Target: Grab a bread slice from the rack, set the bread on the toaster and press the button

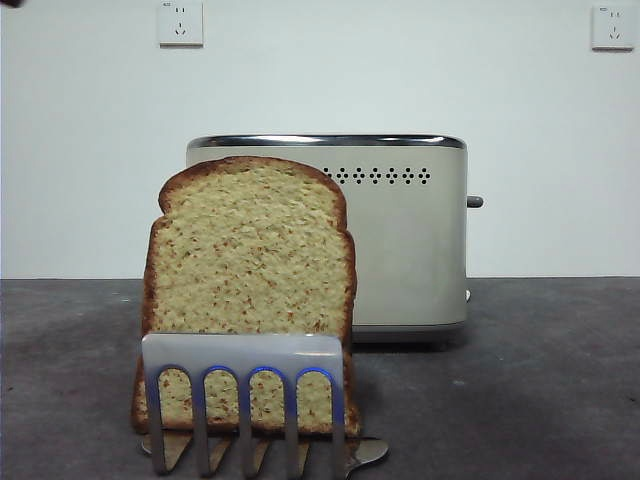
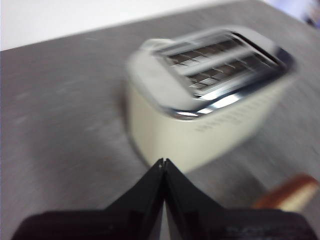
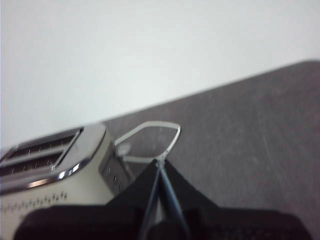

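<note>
The slice of bread (image 1: 250,250) stands upright in the low steel rack (image 1: 243,352) at the front of the table. Behind it is the cream toaster (image 1: 410,250), with the dark button (image 1: 475,201) sticking out of its right narrow side. My left gripper (image 2: 164,161) is shut and empty, hovering above the table near the toaster (image 2: 200,100), whose two slots are empty. A corner of the bread (image 2: 292,192) shows beside it. My right gripper (image 3: 160,162) is also shut and empty, out past the narrow end of the toaster (image 3: 55,170).
A thin pale wire loop (image 3: 150,131) lies on the table by the toaster's narrow end. Dark grey tabletop (image 1: 560,380) stretches right of the rack. A white wall with two sockets (image 1: 180,22) is behind. A black arm tip (image 1: 10,3) shows at the top left corner.
</note>
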Robot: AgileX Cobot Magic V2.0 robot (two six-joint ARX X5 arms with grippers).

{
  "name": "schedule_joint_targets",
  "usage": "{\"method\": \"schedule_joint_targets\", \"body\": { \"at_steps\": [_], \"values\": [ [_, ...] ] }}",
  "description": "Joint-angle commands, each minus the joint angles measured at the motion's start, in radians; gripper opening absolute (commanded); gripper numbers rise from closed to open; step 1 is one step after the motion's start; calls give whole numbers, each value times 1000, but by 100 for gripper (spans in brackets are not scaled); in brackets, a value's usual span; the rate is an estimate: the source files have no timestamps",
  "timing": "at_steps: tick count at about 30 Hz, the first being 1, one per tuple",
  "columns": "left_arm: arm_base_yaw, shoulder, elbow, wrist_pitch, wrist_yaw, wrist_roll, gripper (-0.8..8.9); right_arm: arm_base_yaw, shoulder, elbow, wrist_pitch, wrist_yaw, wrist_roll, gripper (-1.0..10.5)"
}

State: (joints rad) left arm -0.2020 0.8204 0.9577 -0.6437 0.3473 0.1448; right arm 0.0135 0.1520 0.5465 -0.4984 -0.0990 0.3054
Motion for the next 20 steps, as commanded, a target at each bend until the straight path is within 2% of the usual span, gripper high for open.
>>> {"method": "schedule_joint_targets", "body": {
  "at_steps": [1, 4, 7, 10, 13, 16, 20],
  "values": [
    [-132, 76, 68, -49, -45, 166, -3, -1, 40, 40, -53, -35, -42, 0],
    [-275, 154, 131, -91, -87, 259, -4, -1, 82, 77, -105, -75, -99, 0],
    [-403, 215, 191, -141, -86, 370, -5, -1, 119, 108, -140, -112, -142, 0],
    [-513, 262, 246, -206, -87, 506, -5, -1, 154, 134, -163, -138, -161, 0],
    [-594, 296, 290, -268, -93, 602, -6, -1, 183, 151, -164, -161, -161, 0],
    [-626, 323, 329, -317, -153, 618, -9, -1, 205, 156, -160, -198, -161, 0],
    [-629, 355, 361, -347, -176, 576, -9, -1, 226, 157, -162, -251, -161, 0]
  ]
}}
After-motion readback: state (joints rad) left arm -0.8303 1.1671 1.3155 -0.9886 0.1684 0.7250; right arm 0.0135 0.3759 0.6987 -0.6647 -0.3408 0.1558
